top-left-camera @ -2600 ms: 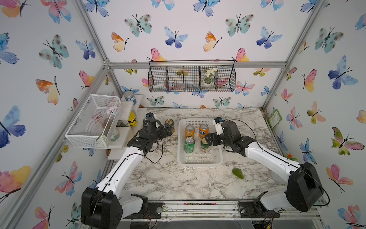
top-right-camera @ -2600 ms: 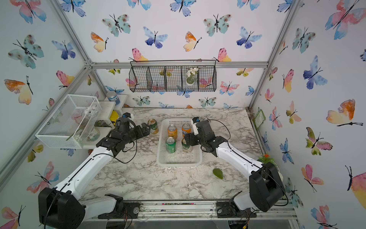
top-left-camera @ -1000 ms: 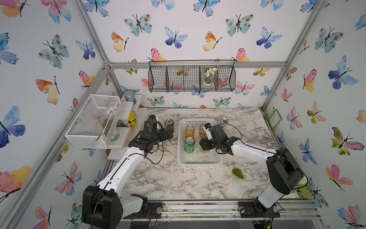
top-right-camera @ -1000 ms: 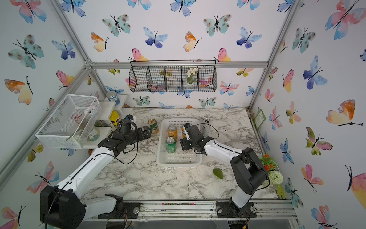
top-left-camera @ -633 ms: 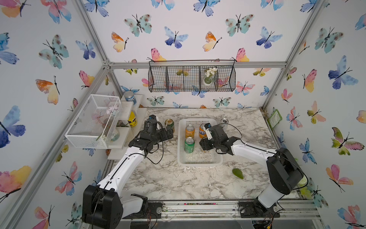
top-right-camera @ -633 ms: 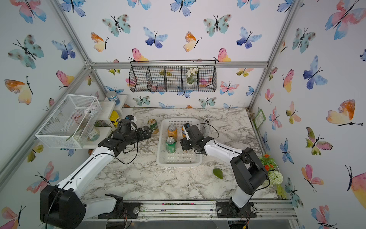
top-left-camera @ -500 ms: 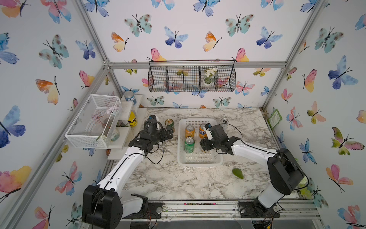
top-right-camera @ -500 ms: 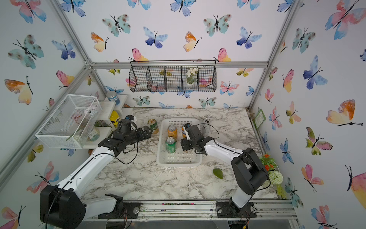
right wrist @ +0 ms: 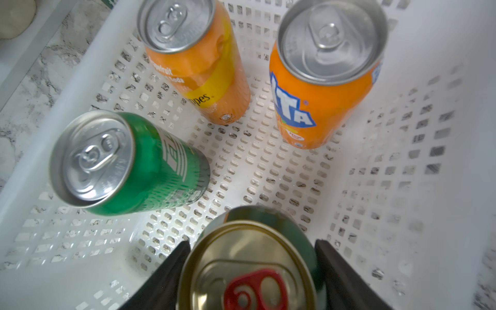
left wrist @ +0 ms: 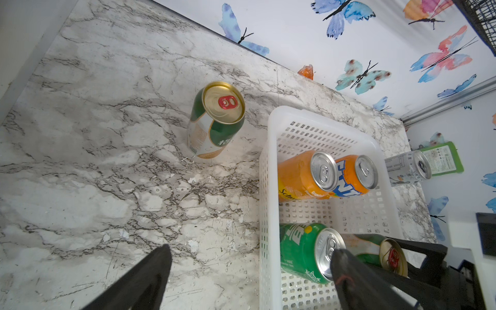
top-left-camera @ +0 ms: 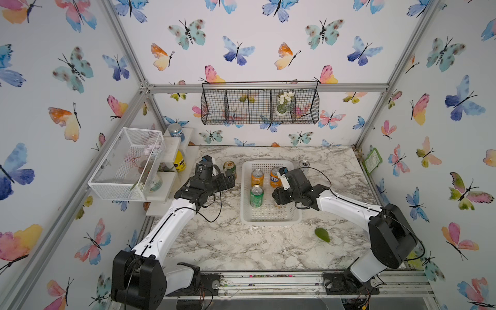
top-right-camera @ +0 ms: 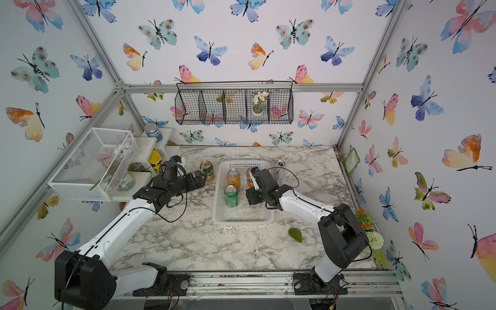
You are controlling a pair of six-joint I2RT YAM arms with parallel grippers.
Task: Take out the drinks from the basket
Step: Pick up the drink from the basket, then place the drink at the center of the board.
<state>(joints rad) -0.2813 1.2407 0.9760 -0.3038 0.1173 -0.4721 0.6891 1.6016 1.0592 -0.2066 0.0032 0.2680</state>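
Observation:
The white basket (top-left-camera: 271,221) (top-right-camera: 243,222) stands mid-table and holds two orange cans (top-left-camera: 257,177) (top-left-camera: 275,177) and a bright green can (top-left-camera: 256,196) (right wrist: 126,163). At its right side my right gripper (top-left-camera: 279,200) (right wrist: 252,243) reaches down, shut on a dark green gold-topped can (right wrist: 249,268). Another dark green can (top-left-camera: 230,169) (left wrist: 214,120) stands on the table left of the basket. A silver can (top-left-camera: 304,166) stands to its right. My left gripper (top-left-camera: 230,180) (left wrist: 251,249) hovers open and empty beside the basket's left wall.
A white wire mesh box (top-left-camera: 126,163) and a shelf with a blue canister (top-left-camera: 175,131) and a yellow jar (top-left-camera: 179,161) crowd the left. A black wire basket (top-left-camera: 260,107) hangs on the back wall. A green leaf (top-left-camera: 322,234) lies front right.
Since the earliest frames my right gripper has come over the dark green can in the basket and closed round it. Over the last second my right arm has shifted slightly to the right; my left arm stays still.

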